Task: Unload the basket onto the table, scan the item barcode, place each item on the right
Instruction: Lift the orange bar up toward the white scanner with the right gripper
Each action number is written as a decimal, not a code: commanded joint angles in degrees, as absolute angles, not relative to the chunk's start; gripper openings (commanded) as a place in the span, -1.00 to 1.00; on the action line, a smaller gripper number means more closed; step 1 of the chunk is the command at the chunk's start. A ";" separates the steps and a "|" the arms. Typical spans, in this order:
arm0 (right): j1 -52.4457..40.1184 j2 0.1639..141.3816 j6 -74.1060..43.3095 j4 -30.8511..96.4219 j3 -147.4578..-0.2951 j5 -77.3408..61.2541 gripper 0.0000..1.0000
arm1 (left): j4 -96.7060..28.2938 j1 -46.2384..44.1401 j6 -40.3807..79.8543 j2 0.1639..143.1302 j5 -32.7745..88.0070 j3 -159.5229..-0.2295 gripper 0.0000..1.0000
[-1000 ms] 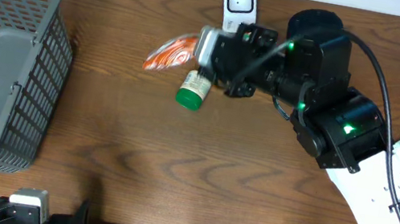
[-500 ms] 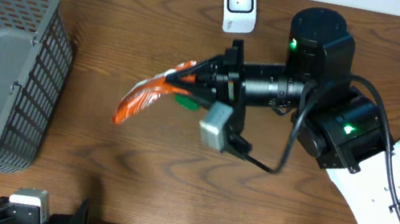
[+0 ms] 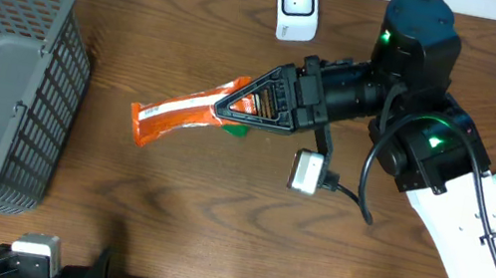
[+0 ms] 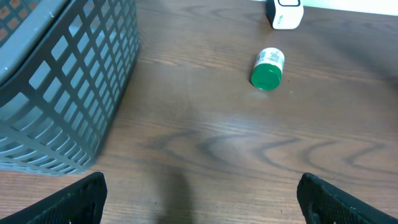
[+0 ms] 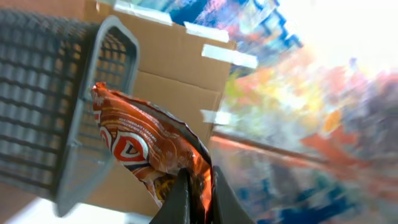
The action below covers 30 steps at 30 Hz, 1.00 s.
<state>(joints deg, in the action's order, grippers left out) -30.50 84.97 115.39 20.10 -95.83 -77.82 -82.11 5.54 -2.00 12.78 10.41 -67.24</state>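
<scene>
Right fingers (image 3: 231, 109) clamped on orange snack packet (image 3: 181, 116), which is held aloft and projects beyond fingertips. Scanner (image 3: 296, 6) sits behind fingers, off to one side; packet not presented to it. Scan judged outstanding. Left fingers (image 4: 74, 199) spread wide, empty.

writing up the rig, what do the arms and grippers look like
The right arm has rounded black joints with green lights, a white lower link and a black cable. The right gripper is a black triangular frame with a grey box wired on. The left gripper shows black fingers and a grey box.
</scene>
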 commanded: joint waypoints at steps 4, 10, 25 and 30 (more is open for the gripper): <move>-30.30 85.41 118.17 13.63 -96.27 -82.02 -0.98 | -82.02 5.78 -2.92 12.58 10.96 -67.44 0.96; -30.15 85.41 118.17 10.57 -96.27 -85.71 -0.98 | -82.02 5.78 -2.92 12.58 10.96 -67.44 0.96; -30.06 85.41 112.73 5.41 -96.27 -89.47 -0.98 | -82.02 5.78 -2.92 12.58 10.96 -67.46 0.96; -30.06 85.41 112.75 3.03 -96.27 -89.45 -0.98 | -82.02 5.78 -2.92 12.58 10.96 -67.44 0.96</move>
